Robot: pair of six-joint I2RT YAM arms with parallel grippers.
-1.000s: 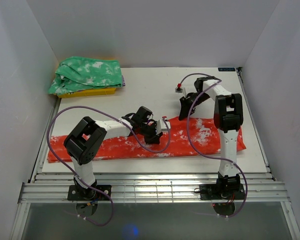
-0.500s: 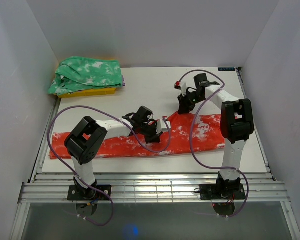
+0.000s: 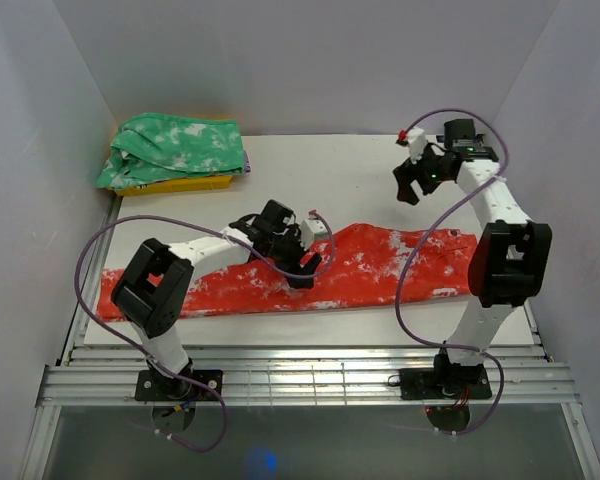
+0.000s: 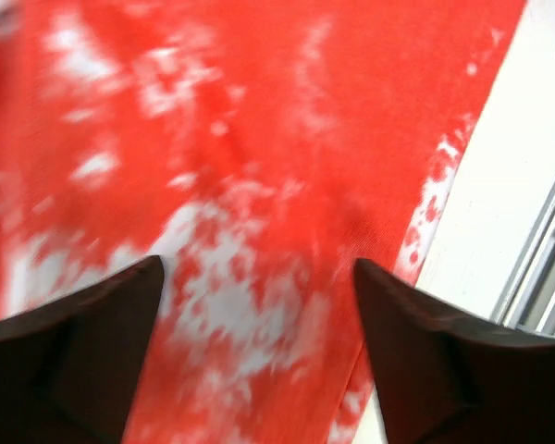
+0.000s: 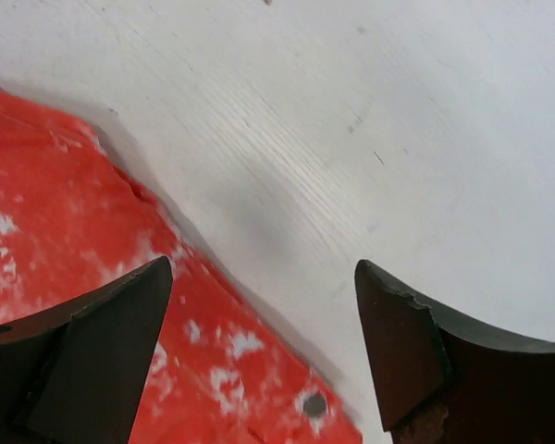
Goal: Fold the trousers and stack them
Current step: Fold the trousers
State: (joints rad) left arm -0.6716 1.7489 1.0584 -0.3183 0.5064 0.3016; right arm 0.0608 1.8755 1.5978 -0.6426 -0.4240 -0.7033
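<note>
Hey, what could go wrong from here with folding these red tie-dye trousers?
1. The left gripper and the right gripper are both open and hold nothing. The right one hangs partly over bare white table at the far edge of the red-orange, white-splotched cloth trousers, so closing there may catch only a thin hem, or nothing.
2. The trousers lie rumpled, humped along the far edge near the middle, so a fold might come out crooked.

The left gripper (image 3: 302, 262) tilts downward at the end of a low, outstretched forearm, its jaws spread wide apart. The right gripper (image 3: 412, 186) hangs beyond a tall, far-reaching arm, wrist bent down, jaws likewise wide apart.
</note>
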